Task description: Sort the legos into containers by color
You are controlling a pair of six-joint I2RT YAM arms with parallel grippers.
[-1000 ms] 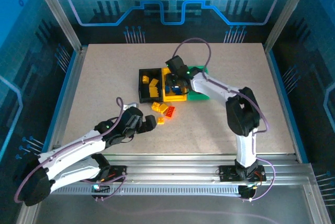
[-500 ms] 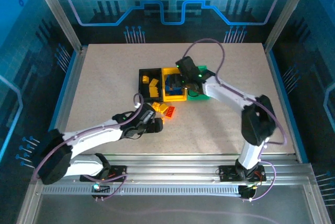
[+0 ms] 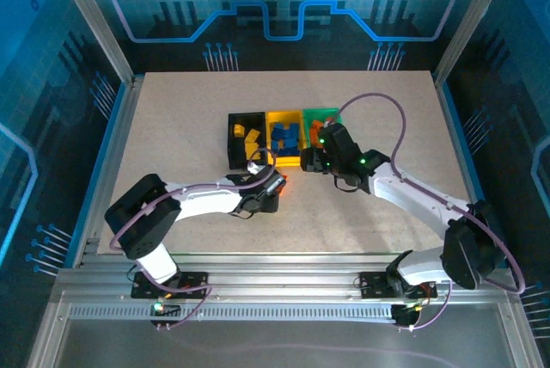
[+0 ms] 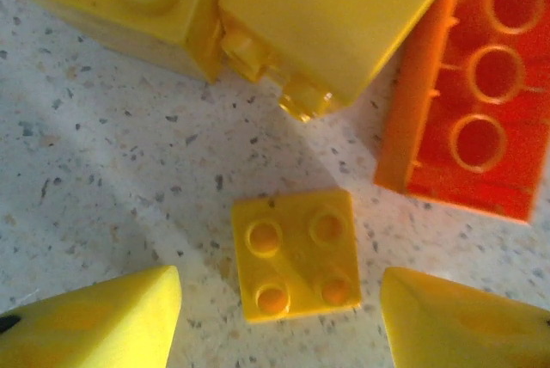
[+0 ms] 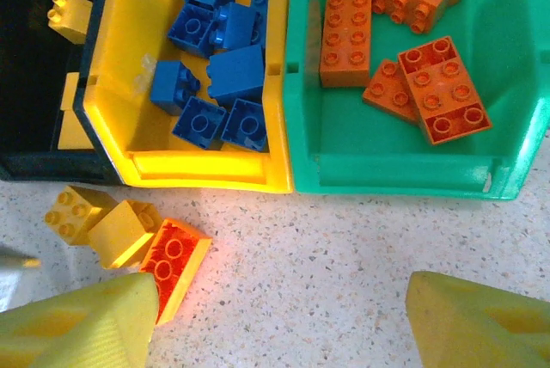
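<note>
Legos [image 5: 225, 76] that are blue lie in the yellow bin [image 5: 206, 180], orange ones sit in the green bin [image 5: 387, 180], and yellow ones are in the black bin [image 5: 26, 84]. On the counter [image 5: 344, 273] just in front of the bins lie a few loose bricks, and the left fingers [image 4: 94, 321] stand apart on both sides of a small yellow brick [image 4: 296, 254], not touching it, with an orange brick [image 4: 468, 101] near. The right fingers [image 5: 82, 325] are wide open above the counter and hold nothing.
</note>
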